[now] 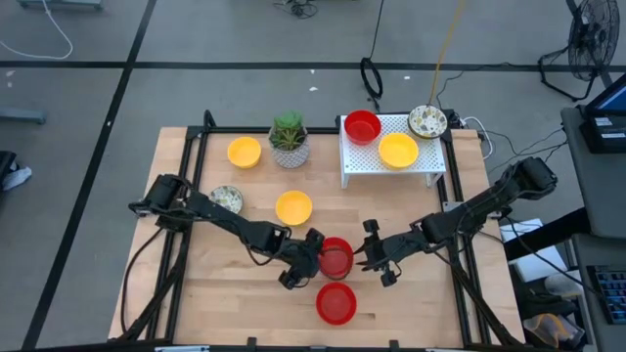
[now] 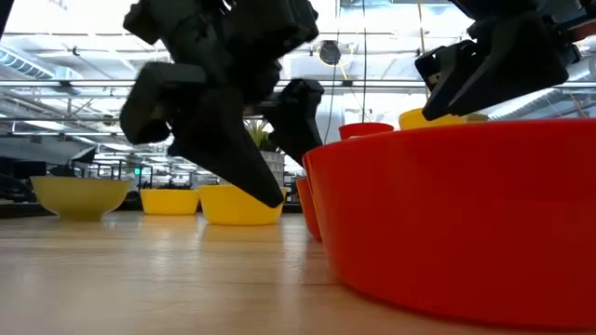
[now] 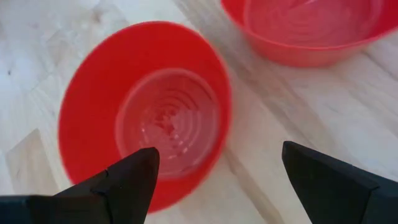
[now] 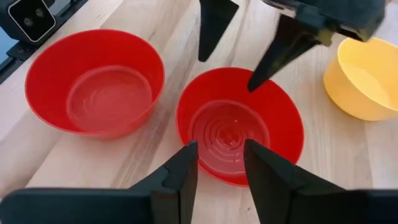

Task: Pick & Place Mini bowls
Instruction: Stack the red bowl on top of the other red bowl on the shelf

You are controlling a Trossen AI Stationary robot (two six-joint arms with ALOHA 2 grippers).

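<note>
A second red bowl point(image 1: 335, 304) and a yellow bowl point(image 1: 293, 207) lie near the plain red bowl point(image 1: 335, 257). The left gripper point(image 1: 301, 264) stands wide beside it. The right gripper point(image 1: 376, 257), fingers narrowly parted, holds nothing.

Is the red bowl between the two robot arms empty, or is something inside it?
Empty. The red bowl sits upright on the table, and both wrist views look straight into it: only its bare ringed bottom shows, nothing inside.

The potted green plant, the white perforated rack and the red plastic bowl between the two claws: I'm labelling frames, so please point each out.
Potted green plant point(image 1: 289, 130), high view, on its leaves.
White perforated rack point(image 1: 358, 159), high view, on bare top surface.
Red plastic bowl between the claws point(image 4: 231, 130), right wrist view, on its inner floor.
</note>
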